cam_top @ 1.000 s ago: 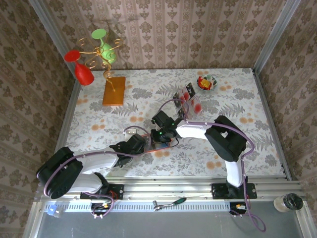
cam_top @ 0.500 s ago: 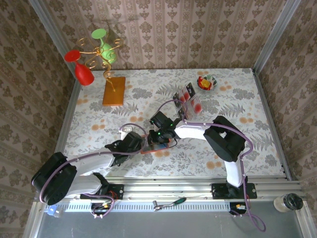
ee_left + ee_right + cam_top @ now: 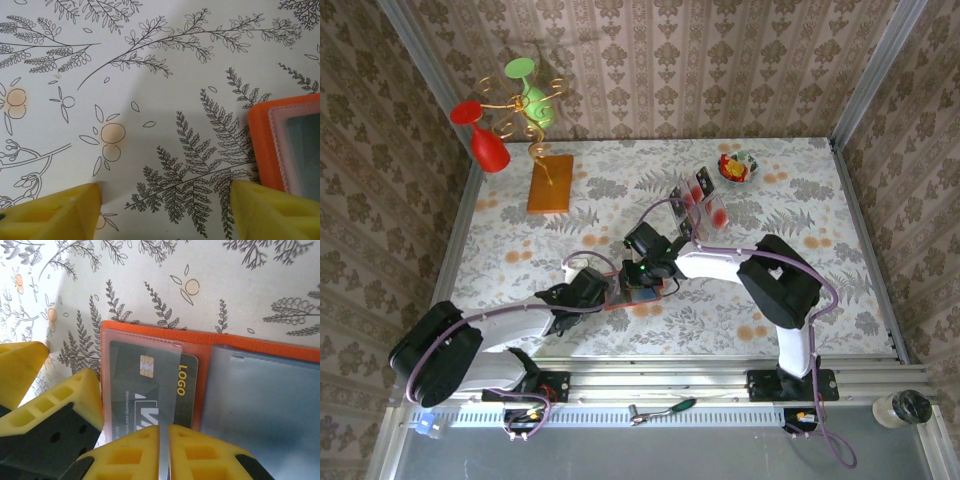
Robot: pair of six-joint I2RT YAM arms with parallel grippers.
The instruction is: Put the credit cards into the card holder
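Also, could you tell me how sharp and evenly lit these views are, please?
Top view: even light, sharp throughout; the green glass casts a soft shadow on the back wall. Left wrist view: print crisp, a faint shadow crosses the cloth left of the holder. Right wrist view: the card reads clearly, slightly hazed where the clear sleeve covers it.

The card holder (image 3: 150, 329) is bright orange at its rim, with pockets of hazy grey-blue. The credit card (image 3: 145, 390) is black with a gold chip and yellow lettering (it reads LOGO). The tablecloth (image 3: 150, 60) is white, drawn with fine grey ferns and pale orange blossoms. The right gripper (image 3: 164, 435) is yellow and black, and the walls (image 3: 720, 70) wear a brown damask.
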